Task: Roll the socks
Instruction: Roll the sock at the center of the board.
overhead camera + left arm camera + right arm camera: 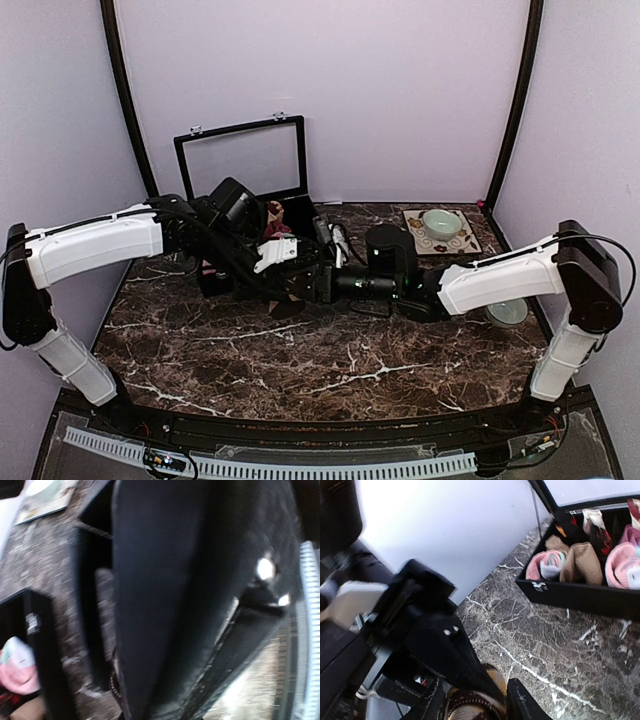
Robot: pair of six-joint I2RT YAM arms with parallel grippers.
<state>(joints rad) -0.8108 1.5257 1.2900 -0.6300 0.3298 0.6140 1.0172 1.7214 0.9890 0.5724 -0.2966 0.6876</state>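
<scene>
dark marble table [300,370], lilac walls behind. left gripper [462,662] angles down to the brown diamond-check sock [492,676]; whether its jaws are apart or together i cannot tell. the sock sits rolled between the right gripper [476,709] fingers, which stand apart. black box [580,597] of sock bundles lies ahead, to its left.

White-shelled arms [95,245], black joints

Dark brown with tan patterning on the sock [475,706]; white-veined dark marble on the surface [560,650]; black on the box [580,597].
</scene>
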